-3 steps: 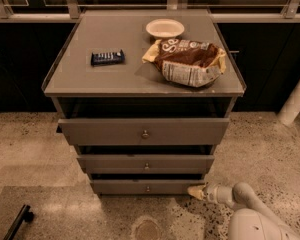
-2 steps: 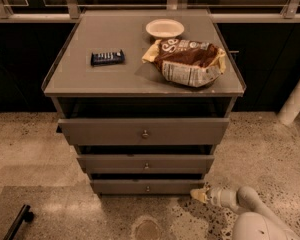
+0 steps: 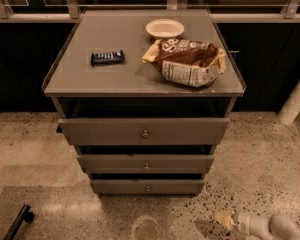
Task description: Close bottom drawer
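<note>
Currently all three drawers are being shown pulled out of the grey cabinet (image 3: 80, 79). The bottom drawer (image 3: 120, 186), the one with the slimmest front, is sitting lowest, just above the speckled floor (image 3: 260, 169). It is being left partly open: a dark gap is showing above its front panel, under the middle drawer (image 3: 115, 163). Its small round knob (image 3: 148, 188) is being seen at the centre of the panel. The top drawer (image 3: 105, 131) is sticking out furthest, the middle drawer less, the bottom drawer least.

The gripper (image 3: 224, 219) is being held low over the floor at the lower right, right of the bottom drawer and apart from it. Its tan tip is being pointed left; the white arm (image 3: 270, 226) is running off toward the right edge. Whether the tool is spread or pressed together cannot be told.

On the cabinet top, a white bowl (image 3: 164, 28) is sitting at the back. A brown chip bag (image 3: 187, 61) is lying just in front of it, to the right. A blue snack bar (image 3: 107, 57) is lying to the left, apart from both. A black bar (image 3: 20, 220) is lying on the floor at the lower left, and a white post (image 3: 296, 104) is standing at the far right.
</note>
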### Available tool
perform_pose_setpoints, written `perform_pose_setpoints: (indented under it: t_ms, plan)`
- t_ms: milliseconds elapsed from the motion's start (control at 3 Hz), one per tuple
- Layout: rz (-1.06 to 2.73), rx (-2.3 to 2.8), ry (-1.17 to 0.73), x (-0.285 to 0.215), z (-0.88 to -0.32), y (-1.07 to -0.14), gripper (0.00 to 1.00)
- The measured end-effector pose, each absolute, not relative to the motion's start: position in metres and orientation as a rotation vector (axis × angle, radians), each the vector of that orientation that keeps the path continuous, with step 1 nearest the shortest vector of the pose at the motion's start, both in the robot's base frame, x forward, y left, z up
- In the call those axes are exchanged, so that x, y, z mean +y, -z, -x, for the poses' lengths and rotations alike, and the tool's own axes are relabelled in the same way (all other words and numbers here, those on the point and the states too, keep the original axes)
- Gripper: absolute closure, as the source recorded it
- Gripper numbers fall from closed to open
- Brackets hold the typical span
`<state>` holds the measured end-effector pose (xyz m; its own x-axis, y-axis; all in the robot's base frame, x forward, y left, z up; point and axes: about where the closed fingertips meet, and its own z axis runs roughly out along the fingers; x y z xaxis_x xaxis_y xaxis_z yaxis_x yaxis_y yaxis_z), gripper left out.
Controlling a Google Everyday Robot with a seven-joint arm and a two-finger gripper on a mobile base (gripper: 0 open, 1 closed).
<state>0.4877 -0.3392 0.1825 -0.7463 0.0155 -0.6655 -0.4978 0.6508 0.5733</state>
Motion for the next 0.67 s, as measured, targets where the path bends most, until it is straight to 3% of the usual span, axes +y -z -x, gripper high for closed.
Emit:
perform_pose_setpoints:
  t_ms: [333, 667]
  plan:
    - [0.302, 2.233, -1.074, -0.3403, -0.4469, -0.1771, 0.58]
    - [0.307, 2.234, -1.078, -0.3375, -0.4486, -0.1764, 0.34]
